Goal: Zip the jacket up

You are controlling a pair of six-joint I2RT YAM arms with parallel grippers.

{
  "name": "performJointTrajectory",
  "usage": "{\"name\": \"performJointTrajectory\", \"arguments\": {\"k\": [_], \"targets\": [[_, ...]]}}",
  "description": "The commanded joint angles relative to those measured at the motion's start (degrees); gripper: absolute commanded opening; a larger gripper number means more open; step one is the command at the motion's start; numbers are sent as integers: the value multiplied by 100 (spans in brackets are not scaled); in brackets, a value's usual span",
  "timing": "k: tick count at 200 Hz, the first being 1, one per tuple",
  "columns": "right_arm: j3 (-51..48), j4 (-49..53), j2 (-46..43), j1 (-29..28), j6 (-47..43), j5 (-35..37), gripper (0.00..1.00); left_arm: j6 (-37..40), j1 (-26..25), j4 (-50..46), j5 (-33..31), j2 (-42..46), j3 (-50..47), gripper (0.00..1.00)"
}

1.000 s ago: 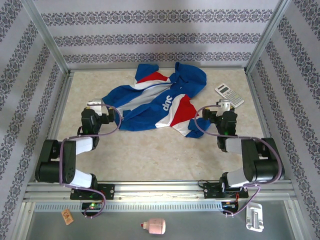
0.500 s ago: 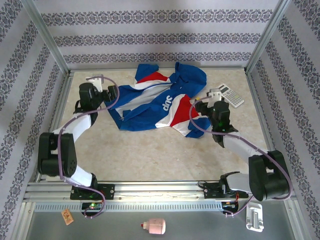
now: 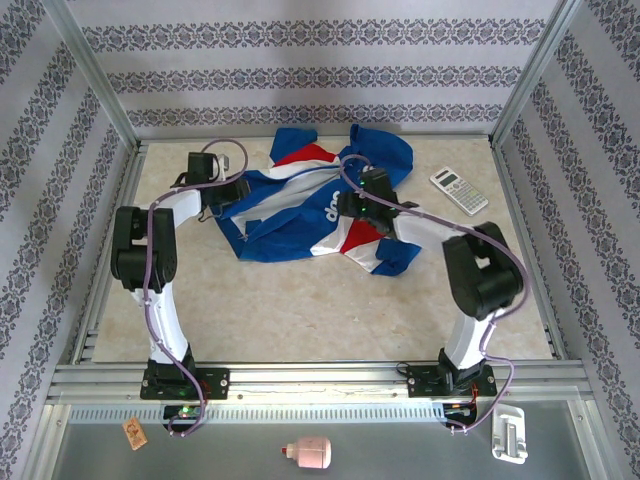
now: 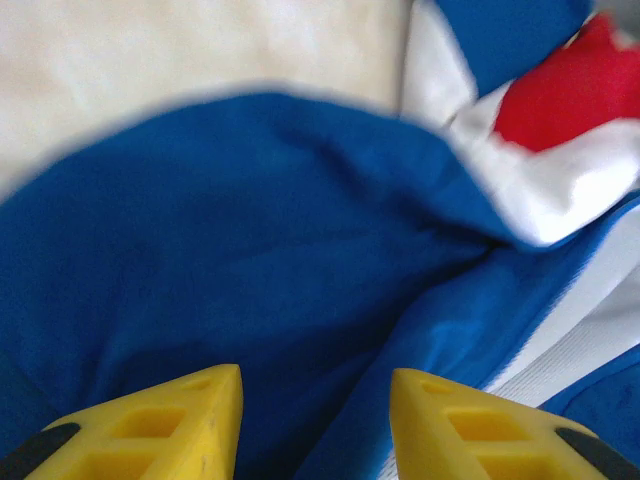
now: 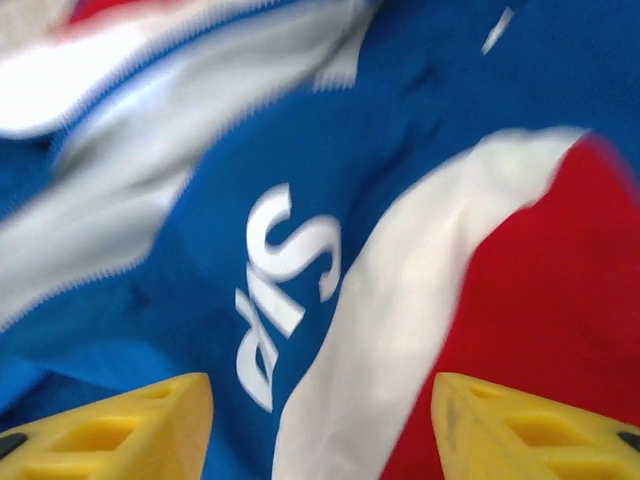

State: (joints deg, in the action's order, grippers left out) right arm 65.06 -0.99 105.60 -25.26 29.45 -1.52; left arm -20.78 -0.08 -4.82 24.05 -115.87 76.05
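Observation:
The jacket, royal blue with red and white panels and white lettering, lies crumpled and unzipped at the back middle of the table. My left gripper hovers at its left edge, open, its yellow fingers spread over dark blue fabric. My right gripper is over the chest, open, above the white lettering and the red and white panel. Nothing sits between either pair of fingers. The pale lining strip runs past the lettering.
A calculator lies on the table at the back right. Patterned walls with metal frame posts enclose the table. A pink-and-white object and a white clip rest on the ledge below the arm bases.
Both arms have moved inward. The left gripper sank and moved right to the jacket's left edge; the right gripper swung left from beside the calculator onto the chest.

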Motion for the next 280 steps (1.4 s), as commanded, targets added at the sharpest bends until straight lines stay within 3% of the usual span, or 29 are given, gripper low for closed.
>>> {"name": "performJointTrajectory", "arguments": {"k": [1, 38, 65, 112, 158, 186, 219, 244, 280], "targets": [[530, 892, 479, -395, 270, -7, 55, -345, -183, -681, 274, -119, -129, 41], [1541, 2189, 1315, -663, -16, 227, 35, -503, -229, -616, 210, 121, -1020, 35], [1783, 2472, 1554, -647, -59, 269, 23, -664, -235, -396, 139, 526, -1934, 32], [2371, 2817, 1925, -430, -420, 305, 18, -972, -523, -137, 221, 1777, -3539, 32], [3493, 3519, 2338, -296, -939, 219, 17, -1603, -1695, -34, -209, 3142, -4585, 32], [3238, 3523, 1666, -322, -1153, 471, 26, -1210, -1918, -1149, -740, 4158, -4181, 35], [2874, 3730, 874, -395, -1275, 562, 35, -271, -1915, -2082, -1351, 4795, -3172, 48], [2433, 3769, 493, -544, -1098, 553, 36, 237, -1836, -2133, -1326, 4223, -2364, 52], [1925, 3453, 401, -888, -638, 270, 35, 467, -1686, -2114, -652, 2490, -876, 50]]}}
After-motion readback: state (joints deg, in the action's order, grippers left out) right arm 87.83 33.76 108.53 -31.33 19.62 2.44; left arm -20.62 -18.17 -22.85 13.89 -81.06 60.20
